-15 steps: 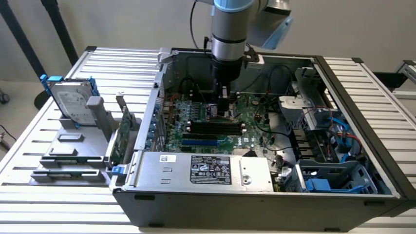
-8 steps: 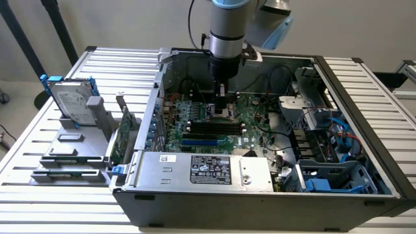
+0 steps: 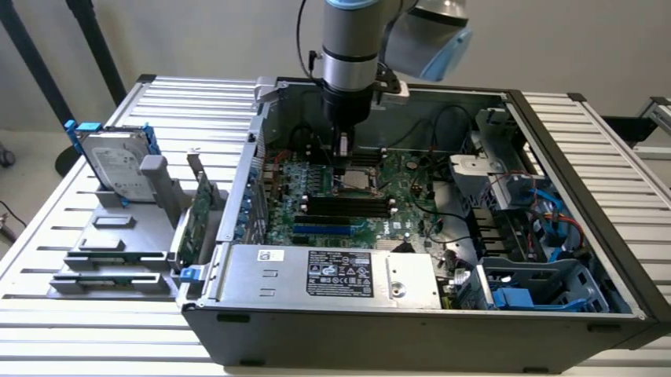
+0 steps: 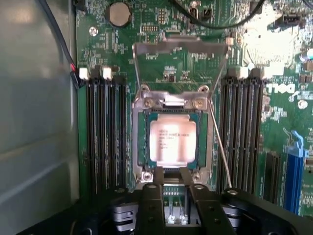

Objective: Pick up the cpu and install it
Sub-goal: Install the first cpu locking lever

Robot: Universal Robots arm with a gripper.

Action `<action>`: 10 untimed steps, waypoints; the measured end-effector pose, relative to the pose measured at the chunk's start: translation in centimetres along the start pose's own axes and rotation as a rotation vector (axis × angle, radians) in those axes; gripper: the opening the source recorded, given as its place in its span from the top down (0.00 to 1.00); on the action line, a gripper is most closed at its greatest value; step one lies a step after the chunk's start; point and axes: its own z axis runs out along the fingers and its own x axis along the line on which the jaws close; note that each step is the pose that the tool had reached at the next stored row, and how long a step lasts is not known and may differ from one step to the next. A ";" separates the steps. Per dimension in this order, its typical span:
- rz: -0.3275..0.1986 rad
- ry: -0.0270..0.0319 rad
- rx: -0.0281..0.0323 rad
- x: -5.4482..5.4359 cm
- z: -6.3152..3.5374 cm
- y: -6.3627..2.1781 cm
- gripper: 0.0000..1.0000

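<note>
silver-grey tubular arm [image 3: 346,39] with pale blue joint cap, black tool [image 4: 171,183] with screws.

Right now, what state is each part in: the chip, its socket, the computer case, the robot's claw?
cpu: lying flat in the socket, not held.
socket frame: flipped up, open.
computer case: lying on its side, side panel off.
gripper: fingers close together over the socket's edge, empty.
hard drive: outside the case, standing in a grey holder.
</note>
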 end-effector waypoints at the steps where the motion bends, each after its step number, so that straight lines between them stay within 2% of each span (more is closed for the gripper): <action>1: 0.000 0.0005 0.0002 0.0 -0.04 -0.36 0.76; 3: 0.000 0.0016 0.0006 -0.1 -0.14 -1.09 0.88; 6: 0.000 0.0018 0.0008 -0.2 -0.37 -1.72 0.89; 10: 0.000 0.0018 0.0007 -0.2 -0.37 -1.73 0.89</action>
